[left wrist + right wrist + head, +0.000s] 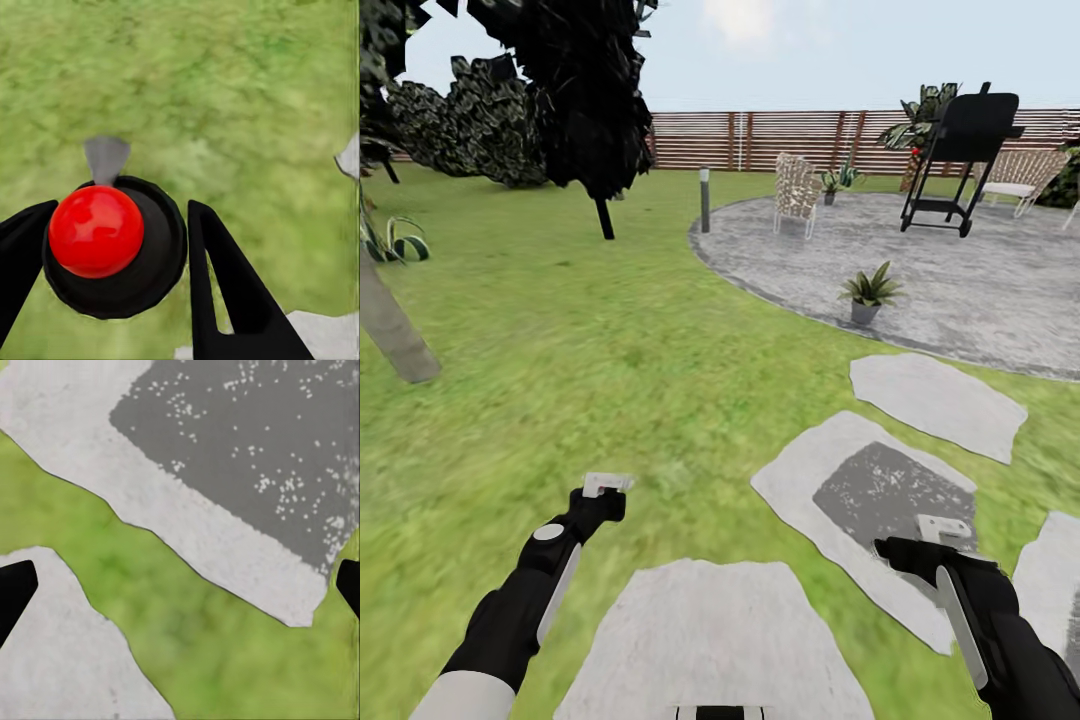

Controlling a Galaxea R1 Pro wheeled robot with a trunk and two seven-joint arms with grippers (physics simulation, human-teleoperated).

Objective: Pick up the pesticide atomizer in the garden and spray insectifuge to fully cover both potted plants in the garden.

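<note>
I stand on the garden lawn [560, 330] facing the round paved patio [960, 270]. One potted plant [868, 293] sits at the patio's near edge, a second [830, 184] farther back beside a chair. My left gripper [607, 485] [124, 206] hangs low over grass, its fingers [225, 285] pressed against a dark round body with a grey nozzle and a red ball, which reads as the pesticide atomizer [154, 259] seen end-on. My right gripper [943, 528] [180, 577] is open over a stepping stone [225, 472], holding nothing.
Stepping stones [935, 400] lead right toward the patio. A grey bollard lamp [705, 198], a woven chair [797, 192] and a black grill [960, 150] stand there. A tree trunk [395, 330] and a dark tree [585, 100] are at left, with a wooden fence [800, 140] behind.
</note>
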